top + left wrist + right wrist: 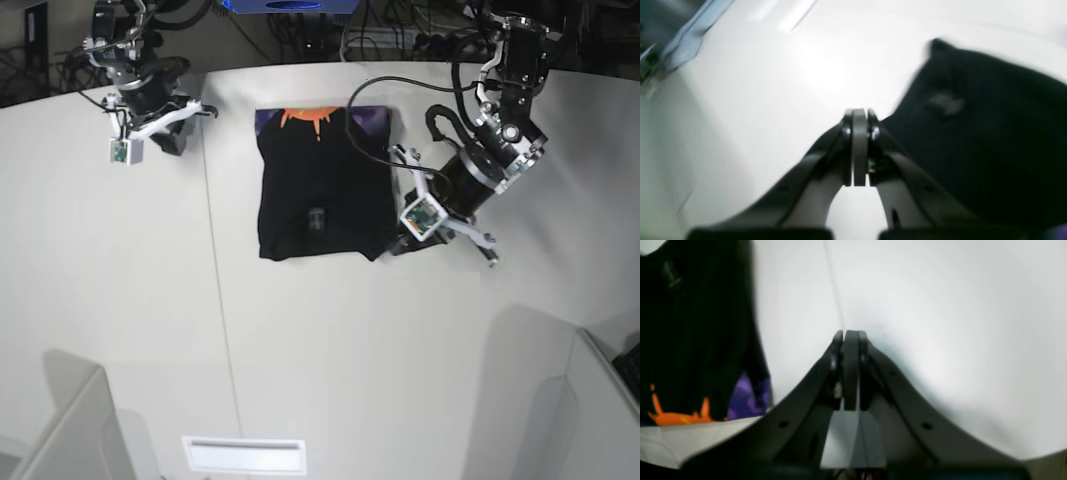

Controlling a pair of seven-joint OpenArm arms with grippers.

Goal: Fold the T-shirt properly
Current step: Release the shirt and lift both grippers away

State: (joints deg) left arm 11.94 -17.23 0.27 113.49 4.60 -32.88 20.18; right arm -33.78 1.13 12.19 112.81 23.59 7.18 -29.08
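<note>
Finishing: black cloth T-shirt lies folded on the white worktop. Left end effector pinched empty beside its edge; right end effector likewise empty, well apart. Retreat without snagging.

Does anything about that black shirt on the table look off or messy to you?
Mostly tidy: the T-shirt lies folded into a compact rectangle on the white table. One oddity: at its far edge a strip of the purple and orange print peeks out past the plain black top layer, so the fold does not fully cover it.
</note>
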